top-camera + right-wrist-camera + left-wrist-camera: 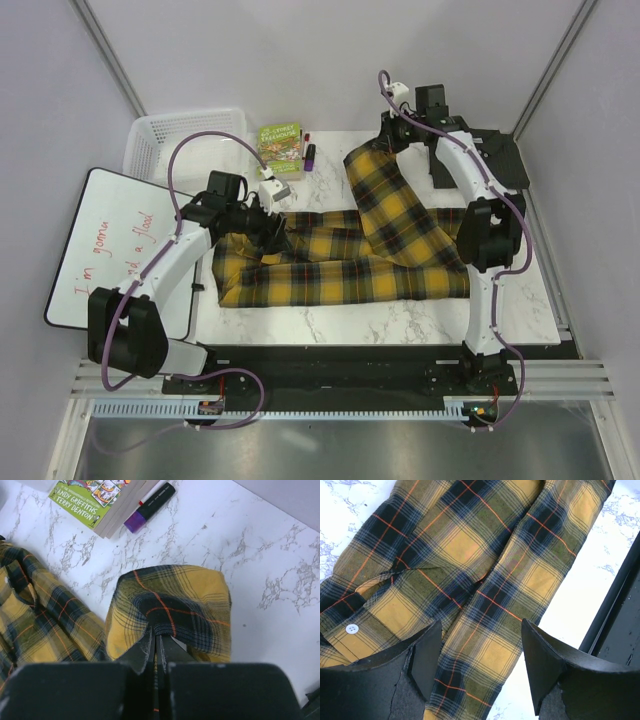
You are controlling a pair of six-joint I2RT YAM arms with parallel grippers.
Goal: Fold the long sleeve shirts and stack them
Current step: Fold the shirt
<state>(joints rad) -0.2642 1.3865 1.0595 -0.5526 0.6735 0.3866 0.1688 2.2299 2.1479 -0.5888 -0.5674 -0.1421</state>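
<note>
Right tool point(156, 634) pinches plaid shirt point(175, 597), left tool point(481, 626) gapes; book point(92, 502) apparently reads "Andy Griffiths".

right gripper point(155, 647) clamped on plaid shirt point(172, 607)

You're in a robotics lab cell, not a home. Plain white wall panels point(300, 60) in aluminium framing point(107, 55) box in a marble-patterned table point(330, 325). The left arm point(165, 265) and right arm point(480, 300) are bolted by a slotted rail point(330, 408). A handwritten whiteboard point(100, 250), plastic basket point(160, 140), paperback point(280, 142) and plaid shirt point(340, 275) lie around.
</note>
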